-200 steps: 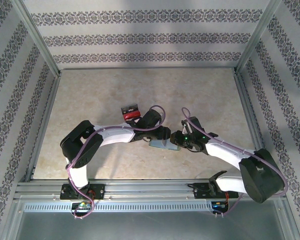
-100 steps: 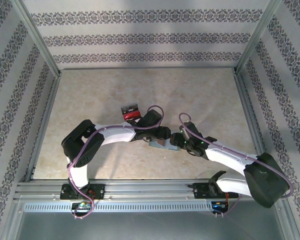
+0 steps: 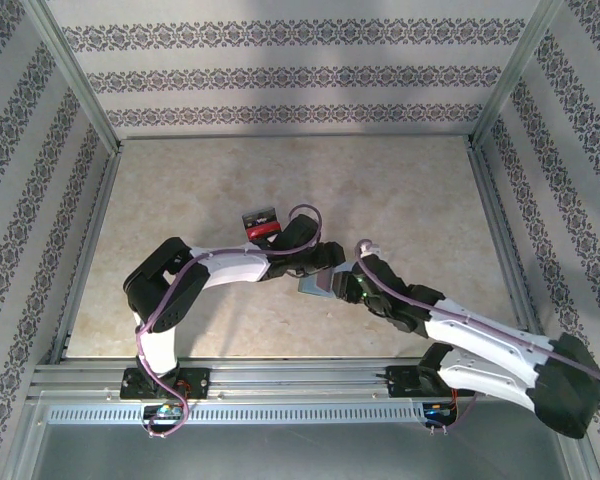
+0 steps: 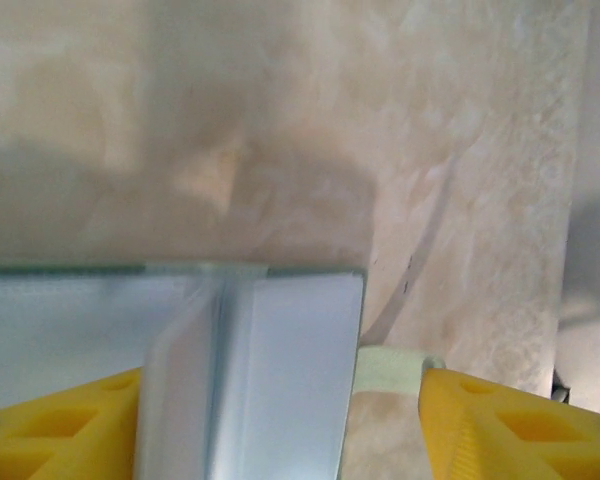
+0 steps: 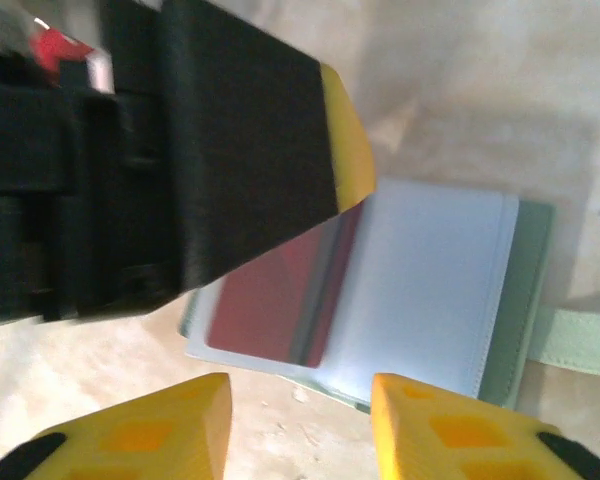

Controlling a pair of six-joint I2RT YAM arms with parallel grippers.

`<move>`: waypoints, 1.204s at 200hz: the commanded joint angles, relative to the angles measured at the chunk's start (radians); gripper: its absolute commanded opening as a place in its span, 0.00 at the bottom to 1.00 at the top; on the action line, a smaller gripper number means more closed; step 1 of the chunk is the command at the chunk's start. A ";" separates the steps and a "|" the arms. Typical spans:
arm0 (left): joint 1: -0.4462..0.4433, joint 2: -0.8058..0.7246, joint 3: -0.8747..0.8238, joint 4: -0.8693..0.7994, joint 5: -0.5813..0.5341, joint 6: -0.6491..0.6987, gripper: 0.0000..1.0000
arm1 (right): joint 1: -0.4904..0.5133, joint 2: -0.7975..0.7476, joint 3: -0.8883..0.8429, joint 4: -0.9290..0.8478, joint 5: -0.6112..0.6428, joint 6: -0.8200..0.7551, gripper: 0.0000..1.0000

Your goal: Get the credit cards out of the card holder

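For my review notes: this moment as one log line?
holder: lying open; red card: in holder; left jaws: open, over holder; right jaws: open

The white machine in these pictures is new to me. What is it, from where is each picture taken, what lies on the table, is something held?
These are two robot arms, each with a two-finger gripper. One camera looks down on the left arm and right arm. The other two cameras sit on the wrists; the yellow fingertips are their own. On the table lies an open blue wallet with a reddish card in it, and a small box. The left gripper and right gripper are open; nothing looks gripped.
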 commanded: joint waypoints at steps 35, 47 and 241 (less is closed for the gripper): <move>0.011 0.008 0.046 0.074 -0.012 -0.022 0.65 | -0.049 -0.058 -0.027 0.003 -0.101 -0.024 0.43; 0.011 0.016 0.051 0.083 -0.004 -0.028 0.64 | -0.045 -0.028 -0.037 0.058 -0.130 -0.026 0.46; 0.013 0.037 0.061 0.088 0.016 -0.024 0.63 | -0.069 0.254 0.027 0.199 -0.184 -0.054 0.39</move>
